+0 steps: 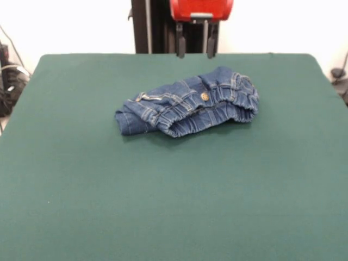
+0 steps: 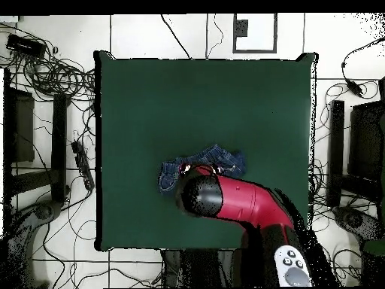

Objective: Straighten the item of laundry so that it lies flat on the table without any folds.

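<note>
The small blue denim jeans (image 1: 187, 103) lie bunched in a heap on the dark green table (image 1: 174, 206), a little beyond its middle. The gathered waistband and the brass button face the front camera, and the legs are folded under. My gripper (image 1: 196, 54) hangs above the table's far part, above the jeans. It is open, empty and not touching them. In the overhead view the red arm (image 2: 233, 199) covers the far part of the jeans (image 2: 214, 158) and hides the gripper. The table (image 2: 150, 98) is bare around the heap.
The black pedestal (image 1: 147, 27) stands behind the table's far edge. Cables (image 2: 53, 75) and black equipment (image 2: 22, 128) lie on the tiled floor around the table. A cable bundle (image 1: 11, 76) sits off the table's left side.
</note>
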Controlling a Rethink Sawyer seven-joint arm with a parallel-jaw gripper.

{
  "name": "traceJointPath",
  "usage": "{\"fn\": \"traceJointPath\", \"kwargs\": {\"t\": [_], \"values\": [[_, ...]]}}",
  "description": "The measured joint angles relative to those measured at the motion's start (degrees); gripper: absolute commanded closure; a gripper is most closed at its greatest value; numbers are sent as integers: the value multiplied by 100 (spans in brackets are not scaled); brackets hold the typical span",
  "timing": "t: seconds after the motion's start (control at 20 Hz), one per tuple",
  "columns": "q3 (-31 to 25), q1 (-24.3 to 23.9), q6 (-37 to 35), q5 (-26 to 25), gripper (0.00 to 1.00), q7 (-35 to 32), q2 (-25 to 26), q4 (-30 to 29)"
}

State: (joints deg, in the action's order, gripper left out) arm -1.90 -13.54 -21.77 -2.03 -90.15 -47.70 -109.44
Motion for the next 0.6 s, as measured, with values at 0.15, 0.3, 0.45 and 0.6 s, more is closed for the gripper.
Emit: {"fn": "traceJointPath", "kwargs": {"t": [0.15,0.3,0.45,0.6], "values": [[-45,5,-1,-1,0,0,167,288],[-113,11,-2,-2,0,0,304,519],[-195,32,-2,-2,0,0,510,835],[-248,42,-2,-4,0,0,678,1070]]}}
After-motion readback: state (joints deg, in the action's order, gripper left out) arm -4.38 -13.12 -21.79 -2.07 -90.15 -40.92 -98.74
